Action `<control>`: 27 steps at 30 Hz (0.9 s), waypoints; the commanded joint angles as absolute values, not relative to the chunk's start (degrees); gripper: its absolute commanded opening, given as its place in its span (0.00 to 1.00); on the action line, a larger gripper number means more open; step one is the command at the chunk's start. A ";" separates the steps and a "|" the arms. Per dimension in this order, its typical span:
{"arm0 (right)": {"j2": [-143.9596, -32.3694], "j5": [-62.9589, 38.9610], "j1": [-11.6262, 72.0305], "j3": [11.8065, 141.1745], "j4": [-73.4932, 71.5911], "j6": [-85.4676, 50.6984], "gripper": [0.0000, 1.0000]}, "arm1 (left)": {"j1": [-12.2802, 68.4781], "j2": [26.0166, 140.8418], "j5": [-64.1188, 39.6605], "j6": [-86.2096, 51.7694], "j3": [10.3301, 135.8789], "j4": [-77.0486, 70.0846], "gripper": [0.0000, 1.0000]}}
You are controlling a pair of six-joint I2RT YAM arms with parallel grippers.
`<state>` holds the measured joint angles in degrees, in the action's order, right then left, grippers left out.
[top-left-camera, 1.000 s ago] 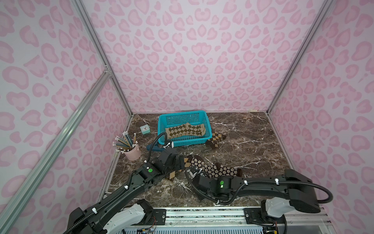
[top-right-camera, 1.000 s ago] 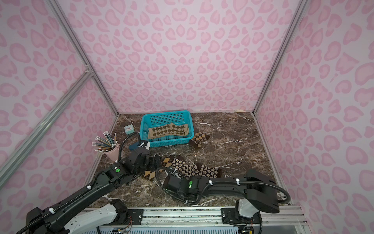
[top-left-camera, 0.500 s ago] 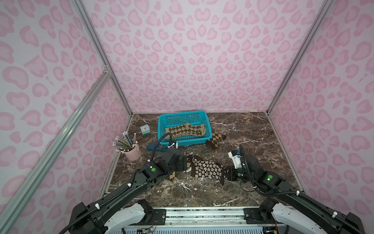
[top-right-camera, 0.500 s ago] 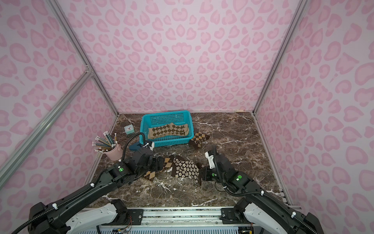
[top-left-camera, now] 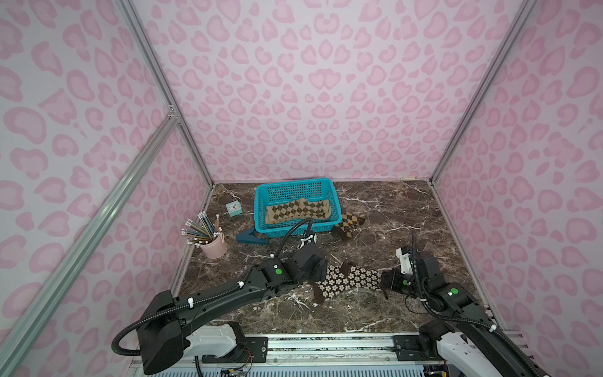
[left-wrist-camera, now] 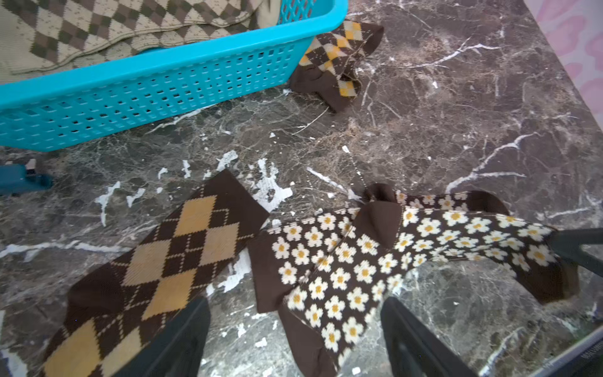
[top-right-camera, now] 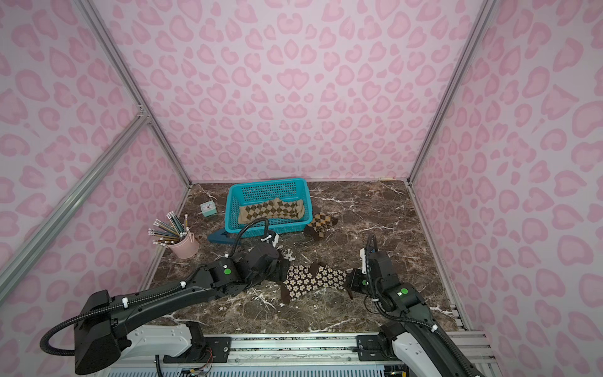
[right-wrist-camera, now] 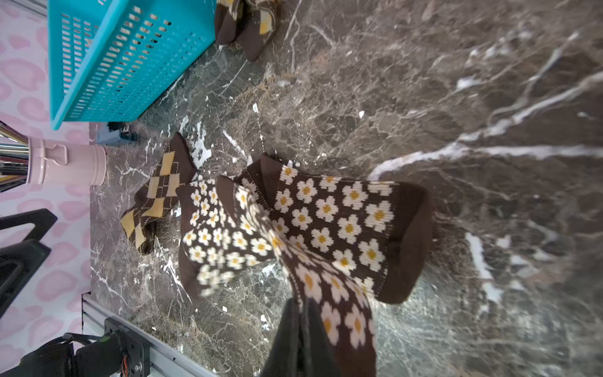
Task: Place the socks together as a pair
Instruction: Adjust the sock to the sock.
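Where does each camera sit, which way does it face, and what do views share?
Top views: high above the robot's base, facing down and forward over the table; left arm and right arm show.
Left wrist: on the left arm, looking past the open left gripper at the flower socks.
Right wrist: along the right gripper, shut on a flower sock.
Shared: both wrist views show the basket.

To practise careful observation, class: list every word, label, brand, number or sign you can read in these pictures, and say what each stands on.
No text reads clearly anywhere.
Small clock: dial marks too small to read.
Dark housing edge in the left wrist view: faint print, too blurred to read.
Flowered socks, basket, pink cup: no lettering visible.
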<state>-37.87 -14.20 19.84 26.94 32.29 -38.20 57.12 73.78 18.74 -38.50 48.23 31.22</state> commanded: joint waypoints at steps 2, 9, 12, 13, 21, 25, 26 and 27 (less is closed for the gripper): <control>-37.18 -12.12 19.06 28.41 34.37 -38.85 0.00 | 60.55 74.09 21.14 -38.84 49.71 25.23 0.85; -39.77 -8.17 17.67 26.50 32.95 -40.86 0.00 | 63.61 75.53 22.76 -38.04 50.00 23.88 0.85; -40.41 -7.90 16.96 26.23 32.74 -41.01 0.16 | 63.98 75.85 22.14 -39.44 48.70 23.55 0.85; -40.43 -7.58 16.71 26.36 32.86 -41.12 0.25 | 64.05 75.77 21.45 -40.21 47.88 23.18 0.85; -40.05 -7.26 16.04 26.29 33.29 -41.04 0.48 | 64.08 76.37 16.25 -47.10 41.92 23.03 0.85; -40.03 -2.17 18.31 26.89 35.15 -43.22 0.54 | 64.08 76.79 12.88 -49.61 38.40 18.60 0.82; -40.22 -0.74 18.86 27.06 35.64 -43.77 0.55 | 64.16 77.06 12.47 -49.89 37.96 17.82 0.82; -40.43 0.67 19.58 27.07 36.10 -44.46 0.56 | 64.16 77.33 11.86 -50.11 37.56 16.64 0.81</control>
